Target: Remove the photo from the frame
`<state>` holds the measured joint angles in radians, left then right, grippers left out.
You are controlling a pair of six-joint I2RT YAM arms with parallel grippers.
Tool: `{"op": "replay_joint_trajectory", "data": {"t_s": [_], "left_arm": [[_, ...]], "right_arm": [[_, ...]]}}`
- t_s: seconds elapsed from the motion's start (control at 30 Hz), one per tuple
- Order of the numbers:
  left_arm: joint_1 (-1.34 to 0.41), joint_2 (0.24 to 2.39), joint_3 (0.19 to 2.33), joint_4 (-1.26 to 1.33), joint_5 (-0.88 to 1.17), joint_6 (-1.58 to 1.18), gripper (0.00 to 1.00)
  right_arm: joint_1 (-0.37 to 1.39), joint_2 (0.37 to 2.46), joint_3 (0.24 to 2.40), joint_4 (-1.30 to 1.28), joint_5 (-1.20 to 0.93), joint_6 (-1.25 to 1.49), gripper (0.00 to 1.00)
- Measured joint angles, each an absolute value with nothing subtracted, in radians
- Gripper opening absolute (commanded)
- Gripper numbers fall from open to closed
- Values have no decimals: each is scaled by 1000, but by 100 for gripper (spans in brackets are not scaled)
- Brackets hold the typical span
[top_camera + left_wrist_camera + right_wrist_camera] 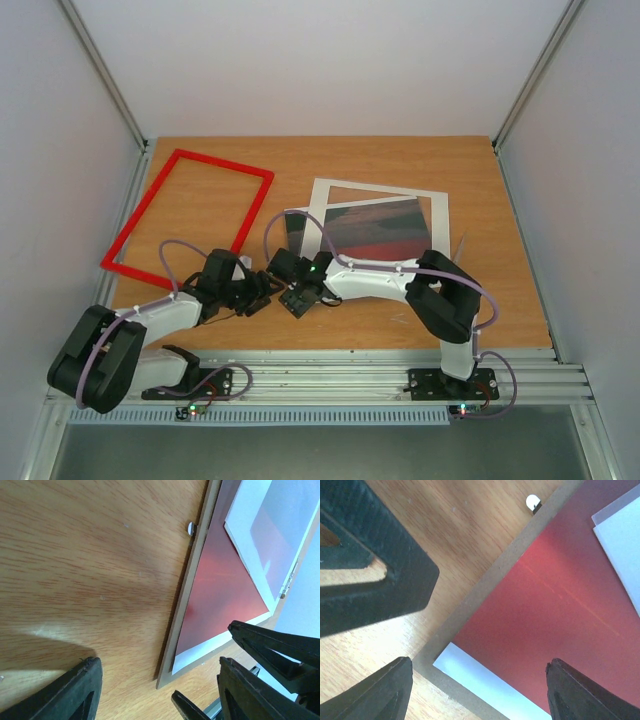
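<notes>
Jaws wide open, empty: left gripper (160, 680), right gripper (479, 667). I'd pinch only the photo (545, 620) corner, leaving the backing board (487, 587) flat.

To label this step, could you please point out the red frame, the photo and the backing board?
the frame (225, 163), top external view, middle of its far bar
the photo (555, 615), right wrist view, its red area
the backing board (496, 580), right wrist view, its bare brown rim
</notes>
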<state>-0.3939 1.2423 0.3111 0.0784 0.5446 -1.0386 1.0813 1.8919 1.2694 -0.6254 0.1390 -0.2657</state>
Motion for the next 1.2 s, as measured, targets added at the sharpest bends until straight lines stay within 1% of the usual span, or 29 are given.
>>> {"op": "replay_joint_trajectory", "data": {"t_s": [0.43,0.57,1.2], "left_arm": [[-394,1242,310,78,545,-1038,64],[-394,1242,310,78,544,-1039,64],[-394,1237,310,70,545,-1039,64]], "right_arm": [[1072,1960,1311,-666,115,-262,74],[1067,1963,1314,-670,106,-255,72],[1034,1962,1316,-672,73,-244,55]]}}
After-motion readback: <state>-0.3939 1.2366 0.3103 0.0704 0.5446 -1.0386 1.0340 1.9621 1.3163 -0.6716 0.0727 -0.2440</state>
